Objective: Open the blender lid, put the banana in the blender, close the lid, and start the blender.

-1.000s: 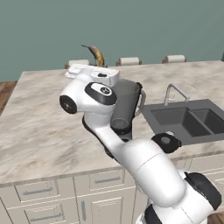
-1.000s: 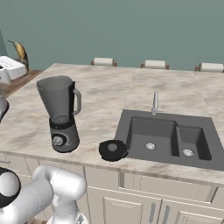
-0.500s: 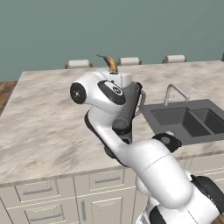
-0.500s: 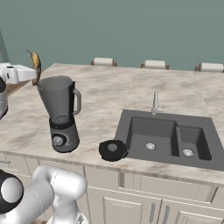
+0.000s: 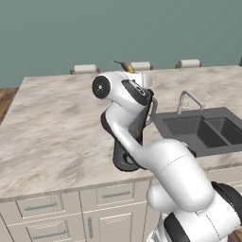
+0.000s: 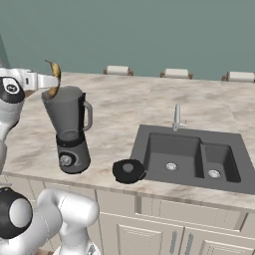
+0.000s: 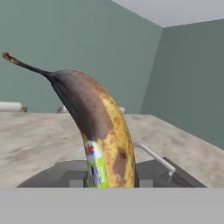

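Now your gripper [image 6: 50,80], jaws clamped on the banana [image 6: 54,78], has swung from the left to hang it just over the open blender [image 6: 68,129] (lid [image 6: 128,170] on the counter near the sink), so you're set to drop it in.

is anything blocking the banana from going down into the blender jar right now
Nothing visible does. The banana hangs in the hand right over the jar, whose top is open. The lid lies off on the counter beside the sink.
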